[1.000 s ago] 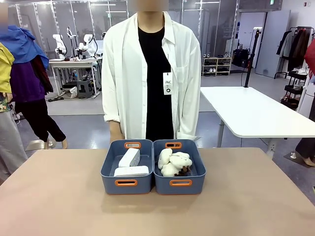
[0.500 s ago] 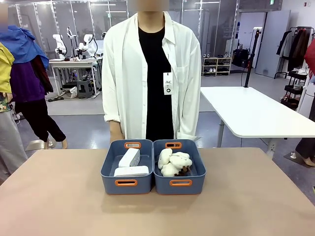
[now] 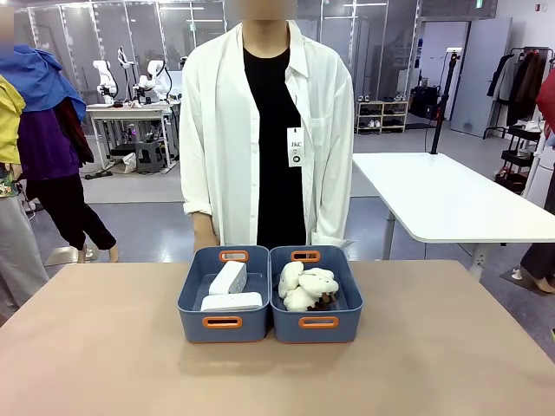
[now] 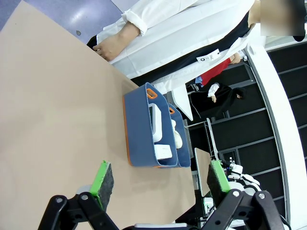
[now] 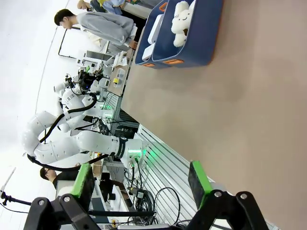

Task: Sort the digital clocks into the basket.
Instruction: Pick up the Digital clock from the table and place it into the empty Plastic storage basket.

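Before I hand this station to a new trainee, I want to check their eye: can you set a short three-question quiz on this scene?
1. True or false: both clocks lie in the left bin.
2. What fills the right bin? A) plush toys B) cups C) books
3. Fill in: the left gripper and right gripper both stand ____, holding nothing.

Key: 1 true; 2 A; 3 open.

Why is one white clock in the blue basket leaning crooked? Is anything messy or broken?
Nothing looks broken or spilled. Both digital clocks are inside the left basket; one lies flat, the other leans tilted against it. The plush toys are piled in the right basket.
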You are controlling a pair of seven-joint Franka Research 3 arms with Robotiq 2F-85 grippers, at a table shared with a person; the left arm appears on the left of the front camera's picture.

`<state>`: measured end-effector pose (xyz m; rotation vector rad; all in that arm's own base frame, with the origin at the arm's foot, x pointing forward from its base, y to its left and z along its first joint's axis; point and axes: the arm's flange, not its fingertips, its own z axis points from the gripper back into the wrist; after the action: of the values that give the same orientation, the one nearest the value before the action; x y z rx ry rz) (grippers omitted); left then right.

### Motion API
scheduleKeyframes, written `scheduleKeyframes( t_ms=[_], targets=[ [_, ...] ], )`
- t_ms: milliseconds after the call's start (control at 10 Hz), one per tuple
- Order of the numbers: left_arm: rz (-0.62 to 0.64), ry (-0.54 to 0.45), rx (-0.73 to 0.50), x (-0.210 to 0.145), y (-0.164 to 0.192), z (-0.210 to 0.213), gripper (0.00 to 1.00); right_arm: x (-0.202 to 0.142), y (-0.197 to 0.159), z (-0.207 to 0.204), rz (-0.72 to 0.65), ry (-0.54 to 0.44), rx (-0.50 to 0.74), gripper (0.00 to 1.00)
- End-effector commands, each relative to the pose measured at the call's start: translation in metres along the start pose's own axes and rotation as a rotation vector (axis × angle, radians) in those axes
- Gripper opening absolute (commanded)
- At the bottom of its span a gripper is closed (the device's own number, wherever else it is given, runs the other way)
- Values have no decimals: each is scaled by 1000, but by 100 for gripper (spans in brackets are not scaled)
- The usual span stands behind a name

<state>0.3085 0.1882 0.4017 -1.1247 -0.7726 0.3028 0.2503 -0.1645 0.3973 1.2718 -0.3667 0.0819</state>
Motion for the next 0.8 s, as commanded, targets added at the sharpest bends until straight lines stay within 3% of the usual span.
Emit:
scheduleKeyframes(
  t_ms=[0,700],
  targets=[
    [14,2,-11,1,-4,3,100,0,1,-1,-4,11,-7,100],
    [14,2,-11,1,-4,3,100,0,1,-1,-4,11,-7,100]
  ],
)
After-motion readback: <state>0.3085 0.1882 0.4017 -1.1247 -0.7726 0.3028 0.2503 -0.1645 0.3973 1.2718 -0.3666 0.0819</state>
